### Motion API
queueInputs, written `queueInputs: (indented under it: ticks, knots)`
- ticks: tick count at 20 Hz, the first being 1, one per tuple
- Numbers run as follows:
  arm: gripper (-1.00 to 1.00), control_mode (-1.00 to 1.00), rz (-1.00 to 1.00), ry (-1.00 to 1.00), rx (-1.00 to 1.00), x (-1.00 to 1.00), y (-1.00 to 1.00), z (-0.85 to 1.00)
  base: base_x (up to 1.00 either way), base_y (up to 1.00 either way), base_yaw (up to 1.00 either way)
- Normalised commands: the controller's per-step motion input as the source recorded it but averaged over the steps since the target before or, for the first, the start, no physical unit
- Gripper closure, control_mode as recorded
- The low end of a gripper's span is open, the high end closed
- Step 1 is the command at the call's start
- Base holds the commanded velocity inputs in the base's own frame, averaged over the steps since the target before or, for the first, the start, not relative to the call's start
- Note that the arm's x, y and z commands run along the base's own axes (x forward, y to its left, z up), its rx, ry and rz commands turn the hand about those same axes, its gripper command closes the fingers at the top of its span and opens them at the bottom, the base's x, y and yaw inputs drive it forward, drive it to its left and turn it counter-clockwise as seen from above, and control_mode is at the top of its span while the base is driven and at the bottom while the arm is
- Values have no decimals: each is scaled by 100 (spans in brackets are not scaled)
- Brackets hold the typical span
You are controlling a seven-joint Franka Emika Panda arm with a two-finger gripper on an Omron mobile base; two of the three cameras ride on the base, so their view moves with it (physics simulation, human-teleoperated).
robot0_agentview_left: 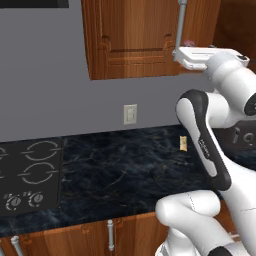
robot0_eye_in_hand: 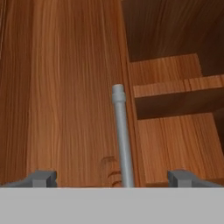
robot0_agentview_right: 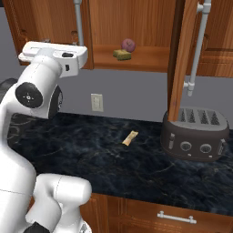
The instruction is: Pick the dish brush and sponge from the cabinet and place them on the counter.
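Fingertips [robot0_eye_in_hand: 43,178] of the end effector [robot0_eye_in_hand: 113,178] stand wide apart in the hand view, and we see nothing between them but the long silver bar handle [robot0_eye_in_hand: 121,135] of the cabinet's [robot0_agentview_right: 136,27] closed left door, which runs up the middle of that view. The end effector holds nothing. Beyond the handle we see the edge of that door and, to its right, the open cabinet interior with a wooden shelf [robot0_eye_in_hand: 175,85].

From the right base view we see the white hand raised to the height of the cabinet's lower edge, just beside the same handle. The right door [robot0_agentview_right: 181,59] stands swung open, edge toward us. On the floor of the open cabinet sits the sponge [robot0_agentview_right: 122,55], a yellow-tan block, and just behind it, touching or nearly so, a purple-red ball [robot0_agentview_right: 128,44].

Below, the dish brush [robot0_agentview_right: 130,138] lies flat on the black desk [robot0_agentview_right: 113,159], well apart from the cabinet, between a wall switch plate [robot0_agentview_right: 97,102] and a dark toaster [robot0_agentview_right: 195,134]. In the left base view we see a stovetop [robot0_agentview_left: 30,175] at the desk's left end.
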Motion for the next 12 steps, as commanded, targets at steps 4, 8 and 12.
queueInputs:
  ticks: [4,8,12]
  knots:
    - [-100,-100,0,0,1,35,-7,0,0,0,0]
    - [-100,-100,0,0,0,37,-1,0,0,0,0]
    - [-100,-100,0,0,1,34,0,0,0,0,0]
